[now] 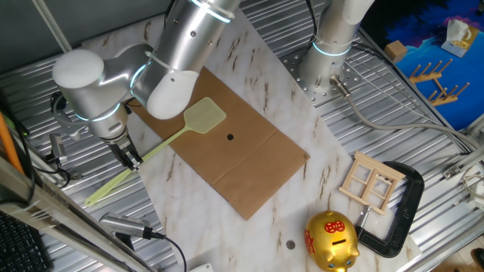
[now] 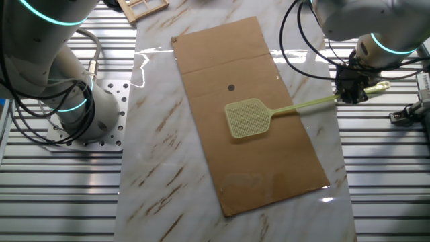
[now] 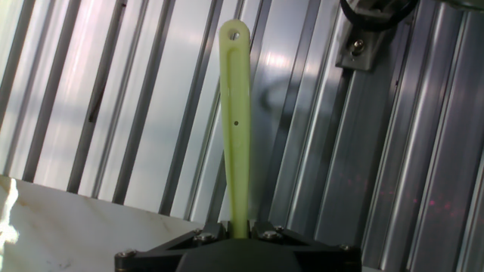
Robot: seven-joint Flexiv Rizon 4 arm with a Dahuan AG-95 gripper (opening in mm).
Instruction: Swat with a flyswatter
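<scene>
The pale yellow-green flyswatter [image 1: 189, 125] has its mesh head [image 2: 247, 118] over the brown cardboard sheet [image 1: 249, 162]; its long handle runs off the sheet toward the ribbed metal table edge. My gripper [image 1: 131, 159] is shut on the handle near its middle, also seen in the other fixed view [image 2: 351, 92]. In the hand view the handle [image 3: 237, 113] rises from between my jaws [image 3: 240, 228], its end with a hanging hole at top. A small dark spot [image 1: 230, 137] lies on the sheet next to the swatter head.
A gold piggy bank [image 1: 331, 240], a small wooden frame [image 1: 370, 182] and a black C-clamp [image 1: 401, 208] sit at the marble slab's right. A second arm base [image 1: 329, 60] stands at the back. Cables and a metal bracket [image 3: 370, 34] lie near my gripper.
</scene>
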